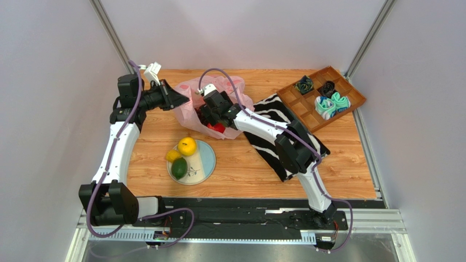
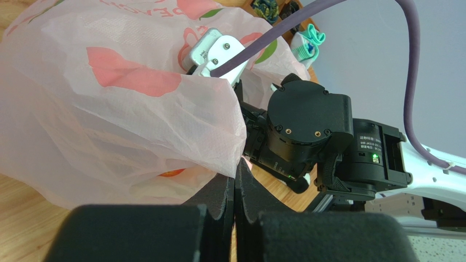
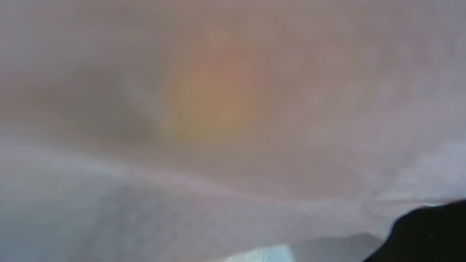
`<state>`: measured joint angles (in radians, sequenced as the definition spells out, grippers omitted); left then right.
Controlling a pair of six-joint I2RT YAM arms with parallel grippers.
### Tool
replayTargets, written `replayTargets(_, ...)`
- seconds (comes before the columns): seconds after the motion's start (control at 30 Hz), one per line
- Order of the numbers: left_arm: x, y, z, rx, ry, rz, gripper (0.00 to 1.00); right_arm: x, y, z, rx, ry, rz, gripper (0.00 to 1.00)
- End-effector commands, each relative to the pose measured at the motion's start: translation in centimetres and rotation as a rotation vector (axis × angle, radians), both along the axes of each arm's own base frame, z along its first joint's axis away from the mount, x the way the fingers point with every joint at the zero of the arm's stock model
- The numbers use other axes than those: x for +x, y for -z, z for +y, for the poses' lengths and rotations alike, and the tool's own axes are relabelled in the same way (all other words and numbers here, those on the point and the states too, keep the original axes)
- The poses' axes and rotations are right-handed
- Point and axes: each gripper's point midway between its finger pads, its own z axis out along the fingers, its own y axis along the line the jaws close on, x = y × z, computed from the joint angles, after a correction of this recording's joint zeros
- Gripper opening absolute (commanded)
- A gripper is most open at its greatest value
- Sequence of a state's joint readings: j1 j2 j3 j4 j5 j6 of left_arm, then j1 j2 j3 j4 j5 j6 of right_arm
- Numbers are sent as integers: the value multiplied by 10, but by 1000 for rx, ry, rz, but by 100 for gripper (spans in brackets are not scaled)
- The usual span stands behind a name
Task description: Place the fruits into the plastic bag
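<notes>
The pink peach-printed plastic bag (image 1: 214,90) lies at the back middle of the table and fills the left wrist view (image 2: 120,109). My left gripper (image 1: 178,98) is shut on the bag's left rim (image 2: 232,155) and holds it up. My right gripper (image 1: 210,117) reaches into the bag's mouth, with something red (image 1: 218,129) just below it. Its fingers are hidden, and bag film (image 3: 229,180) blurs the right wrist view around an orange-yellow patch (image 3: 210,93). One yellow lemon, a round yellow-orange fruit and the green oval fruit (image 1: 179,168) sit on a pale plate (image 1: 207,158). The grape bunch is in the bag.
A zebra-striped cloth (image 1: 273,142) lies under the right arm. A wooden compartment tray (image 1: 303,106) with rolled teal and black cloth bundles (image 1: 331,103) stands at the back right. Grey walls close in on both sides.
</notes>
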<state>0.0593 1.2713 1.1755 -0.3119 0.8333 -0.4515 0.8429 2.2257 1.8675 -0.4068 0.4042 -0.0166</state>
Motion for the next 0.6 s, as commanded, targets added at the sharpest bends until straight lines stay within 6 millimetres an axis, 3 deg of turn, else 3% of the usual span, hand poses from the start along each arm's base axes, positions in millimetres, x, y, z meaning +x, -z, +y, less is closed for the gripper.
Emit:
replayTargets(0.0,2,-7,-2,-9,18,-28,0,9,-21,7,50,14,-45,80)
replayTargets(0.27,1,-8,-3,-8,16,-31,0,3,-32,9,93,-12,-53,78)
replayTargets(0.37,1,-8,-3,-8,18,-28,0,-9,-48,13,173,-25,-26,77)
replayTargets(0.43,1,-7,-2,-5,14,-30,0,-20,-77,14,255,-47,-31,76)
replayTargets(0.47,1,-8,-2,-3,15,-29,0,-29,-73,14,279,-76,-11,76)
replayTargets(0.5,1,-8,-2,-1,14,-30,0,-34,-81,14,311,-82,-17,76)
replayTargets(0.53,1,-8,-2,2,14,-31,0,-40,-108,10,361,-95,-48,76)
replayTargets(0.57,2,-8,-1,5,9,-31,0,-44,-115,11,394,-108,-58,76)
